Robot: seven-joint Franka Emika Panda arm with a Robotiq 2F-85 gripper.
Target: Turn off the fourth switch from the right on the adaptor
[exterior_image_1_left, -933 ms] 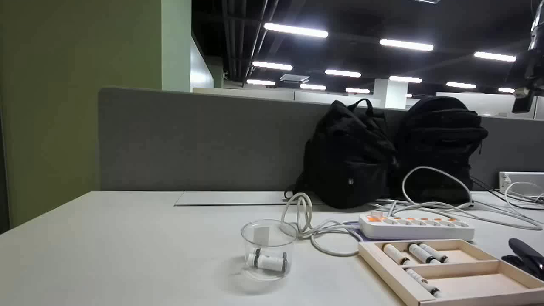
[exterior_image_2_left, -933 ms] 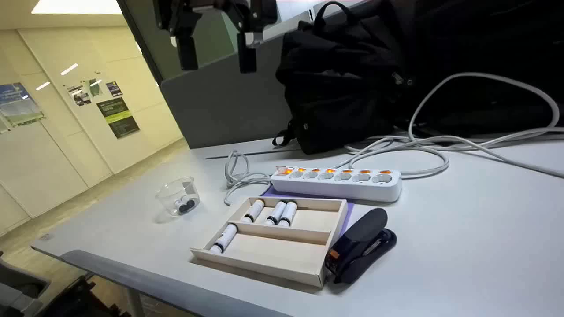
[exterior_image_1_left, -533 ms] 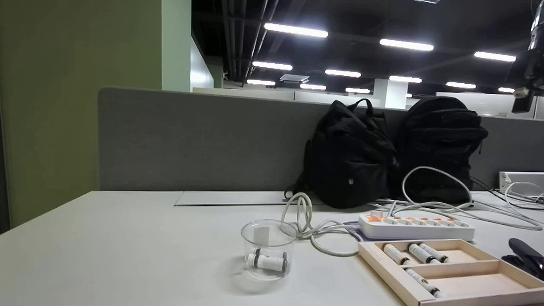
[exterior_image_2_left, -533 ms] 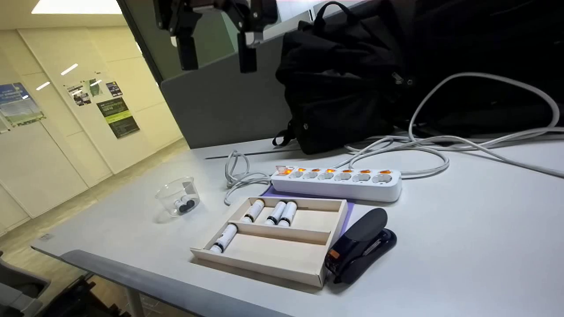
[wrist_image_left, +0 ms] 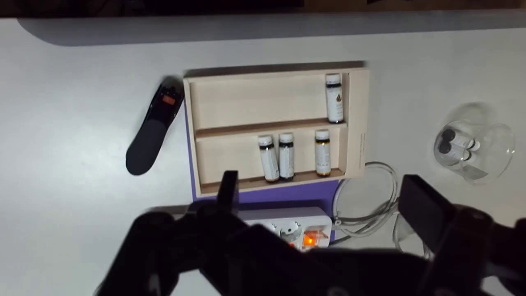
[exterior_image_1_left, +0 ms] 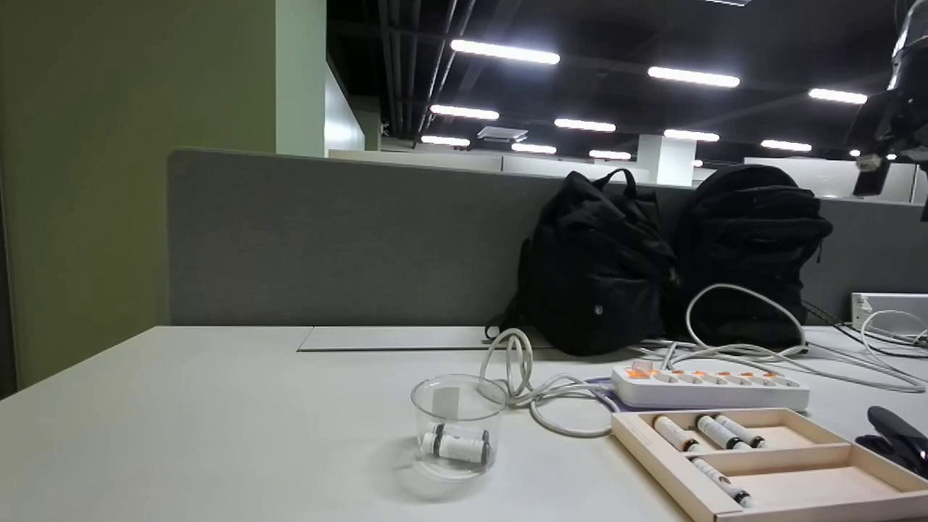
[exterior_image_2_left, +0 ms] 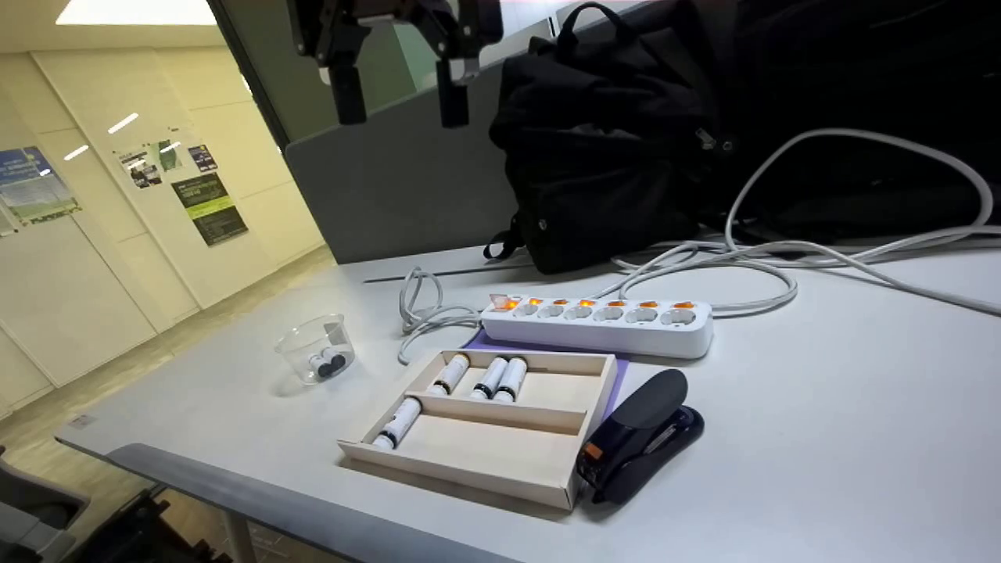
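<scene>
- my gripper is spread, nothing in it, well above the desk. imo I should pinch it together b4 going down, so I only hit one spot
- prob target: the lit 4th switch from right; gentle, straight press
- power strip: long, white, orange switches, sits btwn tray & backpack

With the tray as clock centre in an exterior view, the adaptor lies on the counter between one and two o'clock, a backpack behind it; the stapler just beside the tray at three; the cup, holding two bottles, at ten. Three bottles lie in the tray's far compartment, one bottle in the near compartment.
</scene>
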